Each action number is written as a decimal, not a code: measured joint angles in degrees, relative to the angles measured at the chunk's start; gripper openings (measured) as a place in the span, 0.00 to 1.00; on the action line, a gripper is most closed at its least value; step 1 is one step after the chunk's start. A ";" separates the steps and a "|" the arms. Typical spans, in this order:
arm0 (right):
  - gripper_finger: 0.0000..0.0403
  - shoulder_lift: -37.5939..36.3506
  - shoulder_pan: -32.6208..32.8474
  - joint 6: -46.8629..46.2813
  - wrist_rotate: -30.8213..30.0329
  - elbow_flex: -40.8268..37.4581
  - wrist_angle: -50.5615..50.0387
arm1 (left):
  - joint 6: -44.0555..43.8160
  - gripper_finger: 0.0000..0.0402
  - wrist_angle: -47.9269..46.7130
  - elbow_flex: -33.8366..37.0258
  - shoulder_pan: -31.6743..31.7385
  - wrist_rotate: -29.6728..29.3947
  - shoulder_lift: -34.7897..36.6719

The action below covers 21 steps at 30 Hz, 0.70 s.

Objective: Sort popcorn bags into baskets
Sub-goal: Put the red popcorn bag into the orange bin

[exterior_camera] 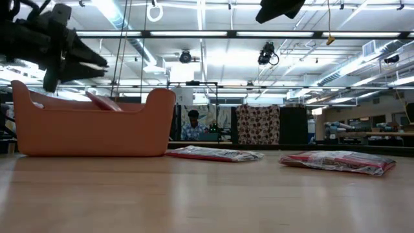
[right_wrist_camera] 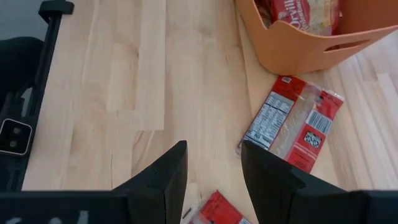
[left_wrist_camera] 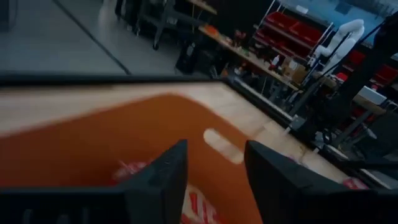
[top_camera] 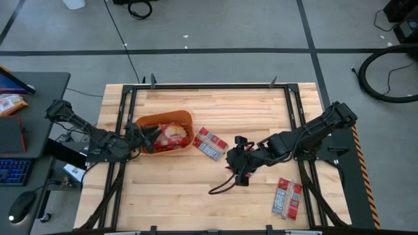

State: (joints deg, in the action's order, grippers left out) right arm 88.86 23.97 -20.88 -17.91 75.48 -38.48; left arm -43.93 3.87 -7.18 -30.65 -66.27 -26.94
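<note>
While the high view hides the right jaws, wrist views show left gripper (left_wrist_camera: 214, 180) and right gripper (right_wrist_camera: 214, 174) parted, empty

Beyond the wooden table (top_camera: 215, 196), a grey floor (top_camera: 215, 26) crossed by dark lines, long ceiling lights (exterior_camera: 213, 33), red shelving (left_wrist_camera: 292, 25), and a seated person (exterior_camera: 192, 126).

— Any words you can read?
— Only on a popcorn bag (right_wrist_camera: 303, 14) inside the orange tub (right_wrist_camera: 311, 53): "Orville", cut off at the edge.
— And the bag (right_wrist_camera: 292, 121) lying beside the tub?
— A nutrition panel and a barcode, both too small to read.
</note>
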 joint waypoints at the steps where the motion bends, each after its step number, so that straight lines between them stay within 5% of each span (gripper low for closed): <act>1: 0.39 0.00 -0.11 0.04 0.00 0.00 0.06 | 2.56 0.42 1.93 0.00 0.00 -0.71 0.00; 7: 0.39 0.00 -0.52 0.06 0.00 0.00 -0.45 | 23.76 0.44 19.78 -0.04 -0.07 -2.28 0.00; 11: 0.39 0.02 -0.93 0.06 0.00 -1.89 0.58 | 33.59 0.44 26.46 -0.09 -0.04 10.25 -0.02; 14: 0.39 0.07 -1.46 0.06 -0.28 -4.83 1.80 | 32.07 0.43 25.67 -0.09 -0.11 18.34 -1.32; 21: 0.39 0.11 -3.88 0.23 1.71 -12.57 7.65 | 26.54 0.41 22.84 -1.17 -0.11 20.07 -10.95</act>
State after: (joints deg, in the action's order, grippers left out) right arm 88.97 20.09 -20.65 -16.20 62.91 -30.83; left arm -17.39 26.71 -8.35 -30.76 -46.19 -37.88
